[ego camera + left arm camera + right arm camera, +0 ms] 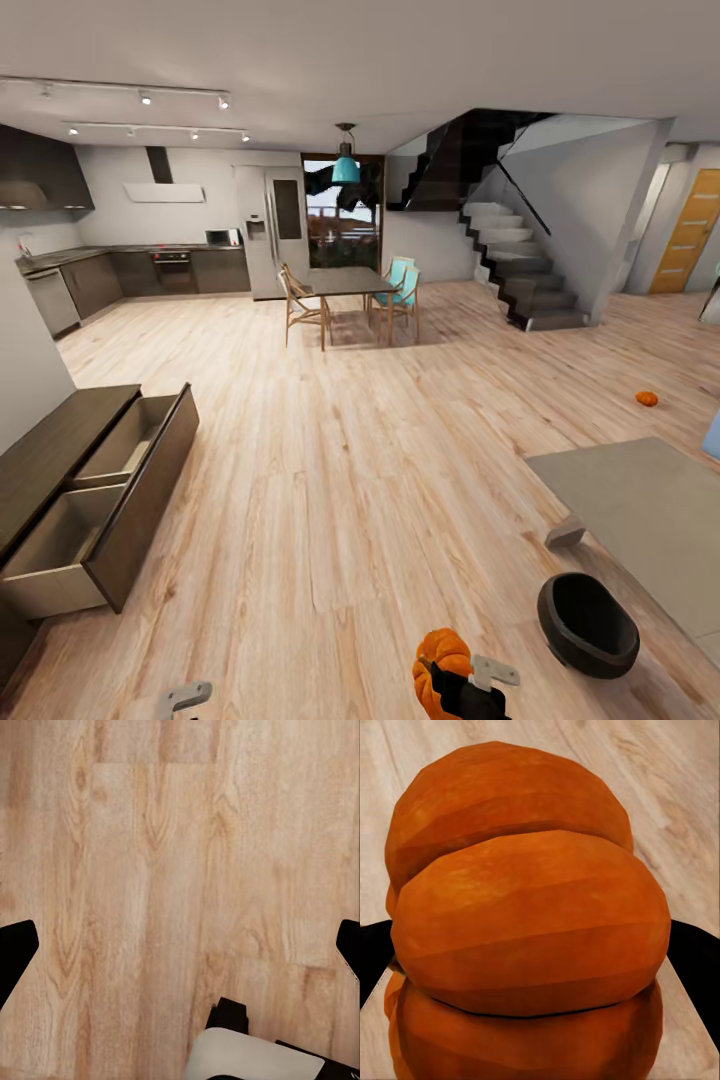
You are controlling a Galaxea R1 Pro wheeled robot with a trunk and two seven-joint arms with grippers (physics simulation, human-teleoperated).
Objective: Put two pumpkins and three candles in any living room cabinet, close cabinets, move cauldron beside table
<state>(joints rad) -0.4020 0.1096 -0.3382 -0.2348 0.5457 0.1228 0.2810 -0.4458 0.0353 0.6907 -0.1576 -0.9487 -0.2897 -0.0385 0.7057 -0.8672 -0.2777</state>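
The right gripper (455,683) is being held low in the head view, its 2 dark fingers (696,958) clamped on a pumpkin (442,661). The left gripper (180,945) is being held over bare floor, its fingertips spread wide apart, gripping nothing.

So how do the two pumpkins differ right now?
The near pumpkin is held off the floor in the right end effector; the far pumpkin lies loose on the wood floor beyond the grey table. The near one looks much bigger, being close to the camera. Both are orange.
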